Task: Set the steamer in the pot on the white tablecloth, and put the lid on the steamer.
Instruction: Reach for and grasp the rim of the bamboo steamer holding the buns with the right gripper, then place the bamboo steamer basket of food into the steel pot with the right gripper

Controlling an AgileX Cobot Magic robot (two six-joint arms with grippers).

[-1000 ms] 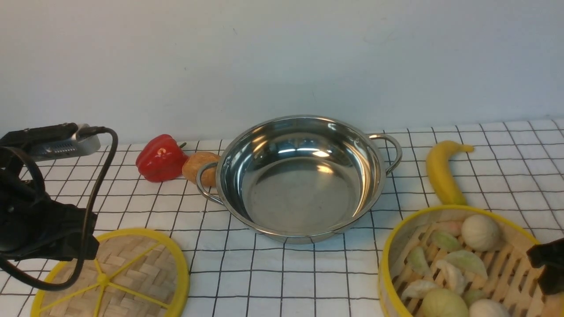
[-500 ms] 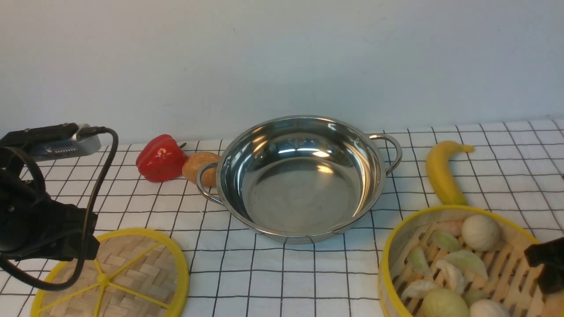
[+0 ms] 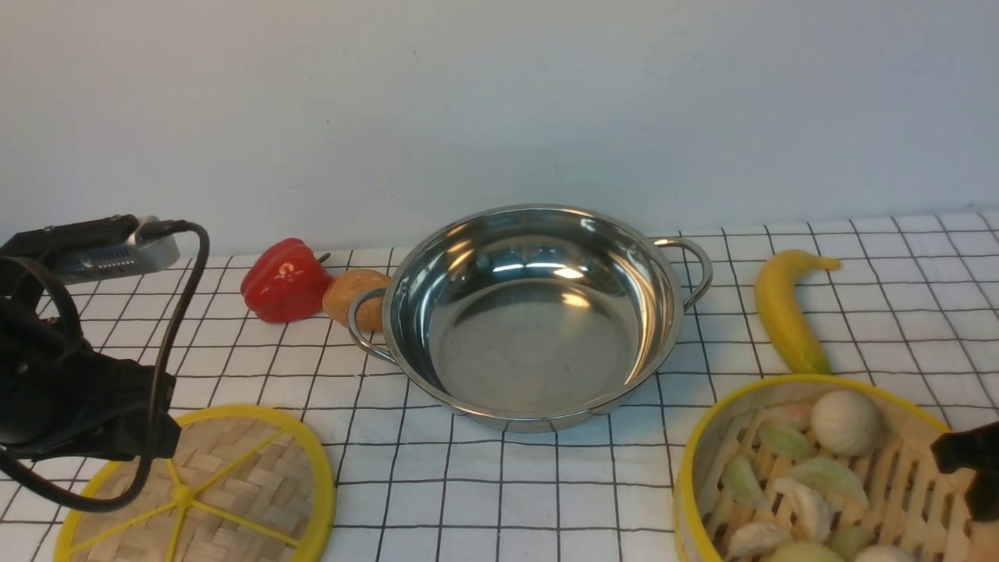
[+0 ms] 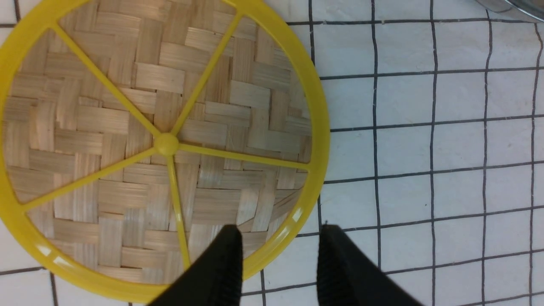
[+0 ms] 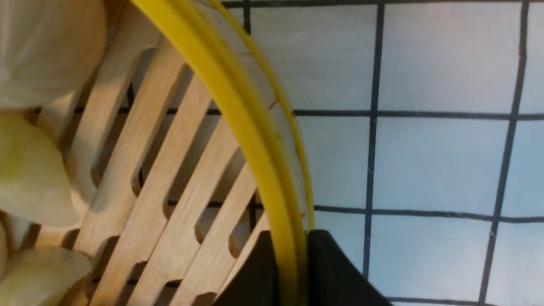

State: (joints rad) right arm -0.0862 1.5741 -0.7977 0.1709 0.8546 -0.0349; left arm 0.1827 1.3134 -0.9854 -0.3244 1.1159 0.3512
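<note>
Rim of steamer (image 5: pixel 238 110) is clamped by right gripper (image 5: pixel 293 246); dumplings (image 3: pixel 827 474) and buns (image 3: pixel 844 422) are held inside. Lid (image 4: pixel 165 144) edge is well below left gripper (image 4: pixel 278 242), jaws apart. Pot (image 3: pixel 538 312) is seen bare-bottomed.

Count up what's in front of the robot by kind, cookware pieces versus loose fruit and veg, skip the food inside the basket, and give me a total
Cookware: 3 (pot, steamer, lid)
Fruit and veg: 3 (red pepper, potato, banana)
Total: 6
</note>
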